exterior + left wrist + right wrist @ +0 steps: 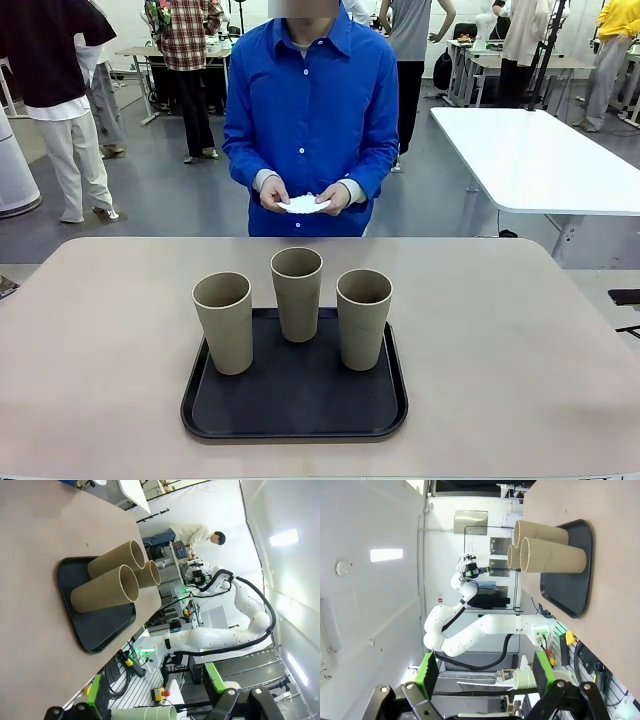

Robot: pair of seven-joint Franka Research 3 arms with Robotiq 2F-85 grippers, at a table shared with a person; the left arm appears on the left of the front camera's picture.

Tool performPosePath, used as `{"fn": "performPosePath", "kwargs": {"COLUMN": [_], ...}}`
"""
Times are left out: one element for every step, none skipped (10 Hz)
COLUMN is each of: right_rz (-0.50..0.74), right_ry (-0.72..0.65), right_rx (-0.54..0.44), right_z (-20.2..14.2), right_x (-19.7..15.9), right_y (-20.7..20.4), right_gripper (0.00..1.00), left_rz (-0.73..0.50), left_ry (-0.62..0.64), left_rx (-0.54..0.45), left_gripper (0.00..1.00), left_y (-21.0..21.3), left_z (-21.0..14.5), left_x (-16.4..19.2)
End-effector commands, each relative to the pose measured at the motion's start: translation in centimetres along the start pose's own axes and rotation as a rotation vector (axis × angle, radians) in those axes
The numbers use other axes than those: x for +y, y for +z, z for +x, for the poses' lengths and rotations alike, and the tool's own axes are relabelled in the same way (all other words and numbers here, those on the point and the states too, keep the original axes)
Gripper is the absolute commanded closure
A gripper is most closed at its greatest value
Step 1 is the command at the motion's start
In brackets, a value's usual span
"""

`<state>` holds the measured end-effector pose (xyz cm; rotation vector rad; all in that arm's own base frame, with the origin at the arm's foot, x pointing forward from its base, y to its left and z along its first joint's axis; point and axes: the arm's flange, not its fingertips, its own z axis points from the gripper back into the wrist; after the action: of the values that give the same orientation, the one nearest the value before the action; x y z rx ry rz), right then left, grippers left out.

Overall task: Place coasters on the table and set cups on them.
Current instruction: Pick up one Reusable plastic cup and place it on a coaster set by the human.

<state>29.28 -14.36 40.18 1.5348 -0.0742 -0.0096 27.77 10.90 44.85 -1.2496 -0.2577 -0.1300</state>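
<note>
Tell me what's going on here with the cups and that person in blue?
A person at the far side of the table holds white lacy coasters in both hands; none lies on the table yet. Three tan cups stand upright on a black tray at the robot's side of the table. The robot's left gripper and right gripper are open, hold nothing and are well apart from the cups.
</note>
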Motion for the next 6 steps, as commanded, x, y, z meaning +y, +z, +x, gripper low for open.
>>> {"fn": "performPosePath", "kwargs": {"right_rz": [0.01, 0.01, 0.01, 0.01, 0.01, 0.01], "right_ry": [0.003, 0.003, 0.003, 0.003, 0.003, 0.003], "right_rx": [-0.007, -0.007, -0.007, -0.007, -0.007, -0.007], "right_z": [-0.01, -0.01, -0.01, -0.01, -0.01, -0.01], "right_x": [0.07, 0.07, 0.07, 0.07, 0.07, 0.07], "right_y": [0.12, 0.12, 0.12, 0.12, 0.12, 0.12], "right_gripper": [0.0, 0.0, 0.0, 0.0, 0.0, 0.0], "left_rz": [-0.008, -0.008, -0.008, -0.008, -0.008, -0.008], "left_ry": [-0.003, -0.003, -0.003, -0.003, -0.003, -0.003], "left_rx": [0.001, 0.001, 0.001, 0.001, 0.001, 0.001], "left_gripper": [0.0, 0.0, 0.0, 0.0, 0.0, 0.0], "left_y": [0.03, 0.03, 0.03, 0.03, 0.03, 0.03], "left_z": [-0.08, -0.08, -0.08, -0.08, -0.08, -0.08], "left_x": [-0.13, -0.13, -0.13, -0.13, -0.13, -0.13]}}
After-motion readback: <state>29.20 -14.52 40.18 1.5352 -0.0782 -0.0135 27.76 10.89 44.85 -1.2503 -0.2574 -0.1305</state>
